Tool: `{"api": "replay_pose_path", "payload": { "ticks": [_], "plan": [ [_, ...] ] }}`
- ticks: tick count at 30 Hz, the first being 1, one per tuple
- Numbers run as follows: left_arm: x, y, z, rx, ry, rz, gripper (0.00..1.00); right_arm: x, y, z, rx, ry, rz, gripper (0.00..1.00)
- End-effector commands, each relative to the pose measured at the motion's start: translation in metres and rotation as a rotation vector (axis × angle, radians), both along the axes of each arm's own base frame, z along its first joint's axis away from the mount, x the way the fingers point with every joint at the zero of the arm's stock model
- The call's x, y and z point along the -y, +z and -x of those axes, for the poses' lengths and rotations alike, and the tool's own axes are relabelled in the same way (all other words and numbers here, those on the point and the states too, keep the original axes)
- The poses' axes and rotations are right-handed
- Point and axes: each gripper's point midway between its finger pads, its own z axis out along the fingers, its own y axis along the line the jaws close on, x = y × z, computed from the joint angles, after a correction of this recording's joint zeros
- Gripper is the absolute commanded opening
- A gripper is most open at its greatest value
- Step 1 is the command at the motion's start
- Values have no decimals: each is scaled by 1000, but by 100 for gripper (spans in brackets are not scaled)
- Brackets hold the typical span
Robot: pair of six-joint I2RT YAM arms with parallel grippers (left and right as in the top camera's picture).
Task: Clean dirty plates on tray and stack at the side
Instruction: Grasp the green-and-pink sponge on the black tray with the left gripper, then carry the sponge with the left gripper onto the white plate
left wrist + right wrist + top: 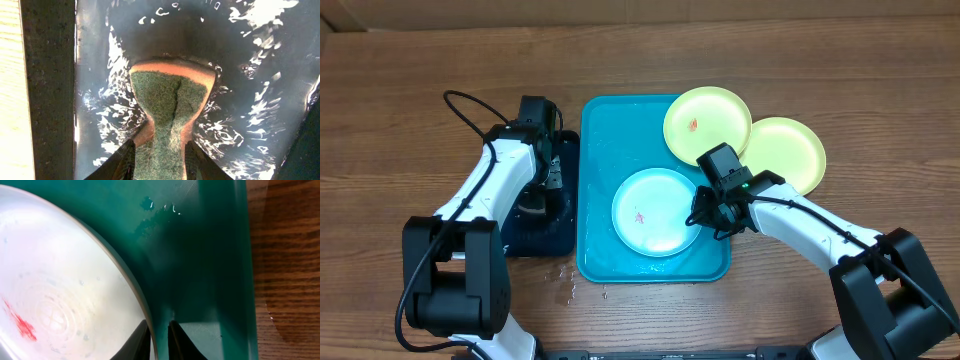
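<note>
The blue-rimmed plate (655, 210), smeared red, is laid in the near half of the turquoise tray (600, 140), its right rim between the open jaws of the right gripper (159, 330). A smeared yellow plate (707, 122) is propped over the tray's far right corner, overlapping a second yellow plate (788, 150) on the table. To the left, a sponge (172, 95) is squeezed by the left gripper (160, 150) in a wet dark tray (568, 200).

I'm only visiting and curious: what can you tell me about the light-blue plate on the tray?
The blue-rimmed plate is round and plastic-looking, with a pale centre and a small red smear left of its middle. It lies face up in the near half of the wet turquoise tray. The jaws of the right gripper are open around its right rim.
</note>
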Motion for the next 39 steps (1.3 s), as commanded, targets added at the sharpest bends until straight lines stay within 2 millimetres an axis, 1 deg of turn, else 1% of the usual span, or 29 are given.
{"api": "replay_pose_path", "payload": {
  "ticks": [1, 4, 8, 11, 15, 18, 22, 25, 27, 29, 31, 34, 36, 39],
  "plan": [
    [0, -7, 4, -24, -7, 5, 34, 0, -1, -5, 9, -4, 10, 15],
    [4, -8, 4, -25, -9, 29, 35, 0, -1, -5, 9, -4, 10, 15],
    [5, -10, 4, -28, -3, 35, 41, 0, -1, -5, 9, -4, 10, 15],
    [5, -13, 5, -28, -3, 40, 42, 0, -1, -5, 9, -4, 10, 15],
    [5, -21, 8, -22, 8, 42, 45, 0, -1, -5, 9, -4, 10, 15],
    [5, -27, 11, -22, 8, 42, 45, 0, 0, -5, 10, -4, 9, 15],
    [5, -33, 11, -10, 7, 43, 33, -1, 0, -6, 17, -4, 5, 15],
    [5, -36, 10, 0, 8, 44, 29, -1, 0, -7, 19, -4, 4, 15],
    [5, -36, 10, 2, 7, 44, 21, -1, 0, -7, 18, -5, 4, 15],
    [5, -36, 10, 4, 7, 44, 4, -1, 0, -7, 19, -4, 4, 15],
    [5, -36, 9, 6, 8, 49, 4, -1, 0, -7, 19, -4, 4, 15],
    [13, -34, 8, 7, 12, 124, 4, -1, 0, -7, 18, -4, 4, 22],
    [17, -29, 5, 11, 25, 191, 4, -1, 0, -7, 18, -4, 4, 23],
    [16, -17, 0, 34, 59, 289, 4, -3, 0, -6, 12, -1, -6, 22]
  ]
}}
